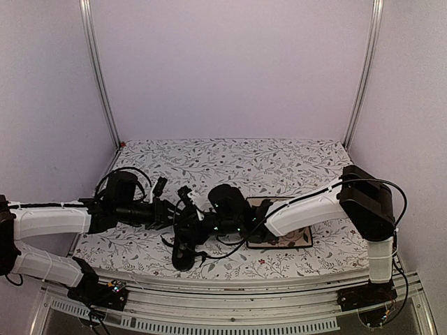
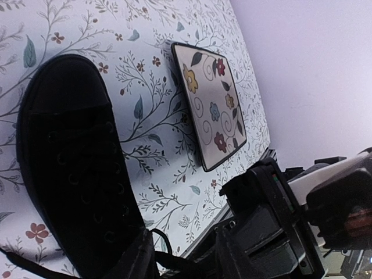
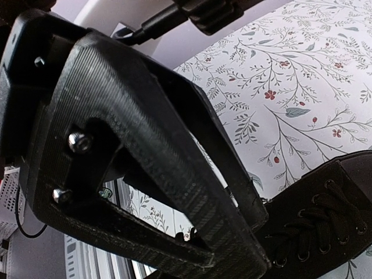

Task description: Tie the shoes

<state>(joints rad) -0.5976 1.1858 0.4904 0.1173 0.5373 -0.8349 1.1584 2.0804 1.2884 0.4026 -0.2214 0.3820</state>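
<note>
- Your shoe (image 1: 183,257) lies sole down on the floral tabletop (image 1: 209,157), close to its near edge, between the two arms.
- Your left pincer (image 1: 170,213) hovers just left of the shoe, by its laced top. The jaws stand partly apart, and a thin lace (image 2: 164,247) runs up between them.
- Your right pincer (image 1: 203,225) sits just right of the shoe, beside the eyelet rows, with its jaws closed. You cannot tell whether a lace is caught in them.
- A square flowered plate (image 2: 212,104) lies flat to the right of the shoe, apart from it, partly under the right arm.
</note>
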